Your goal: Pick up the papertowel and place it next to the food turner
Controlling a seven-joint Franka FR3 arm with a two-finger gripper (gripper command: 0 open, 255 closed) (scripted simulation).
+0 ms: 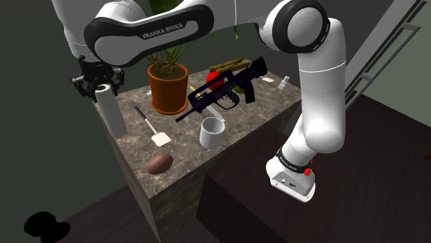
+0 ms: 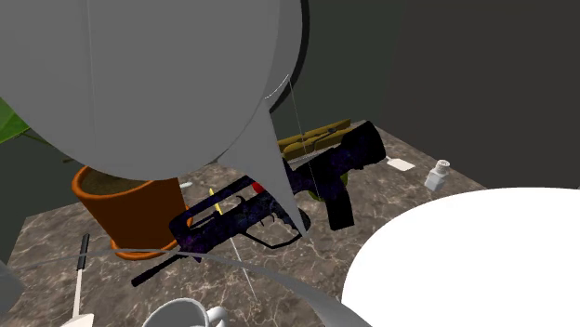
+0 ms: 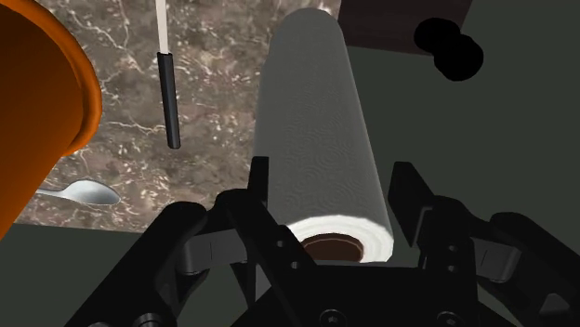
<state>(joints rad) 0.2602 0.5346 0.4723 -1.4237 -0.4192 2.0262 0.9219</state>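
- The black gripper point(image 3: 331, 165) sits over the top of the papertowel point(image 3: 316, 111). Its fingers stand apart, one on each side of the roll. One finger is right at the paper and the other seems a sliver clear of it.
- The papertowel is an upright white cylinder with a finely dimpled wrap and a brown cardboard core. It stands under the hand at the outer corner of the counter point(image 1: 186, 155).
- Just beside the roll, on the counter side of the hand, lies the food turner point(image 3: 169, 98). It has a slim black handle, a white shaft and a flat white blade.
- Past the turner are a shiny metal spoon point(image 3: 88, 192) and a smooth, round orange pot point(image 3: 37, 111) holding a green plant.
- Well away from the hand are a white mug point(image 1: 213, 132), a brown oval ball point(image 1: 159, 164) and a long dark rifle point(image 1: 224, 90).
- The counter is brown stone veined with white, a square-edged block.
- The floor is dull dark grey with a black blot point(image 1: 45, 223), and the walls are dim.
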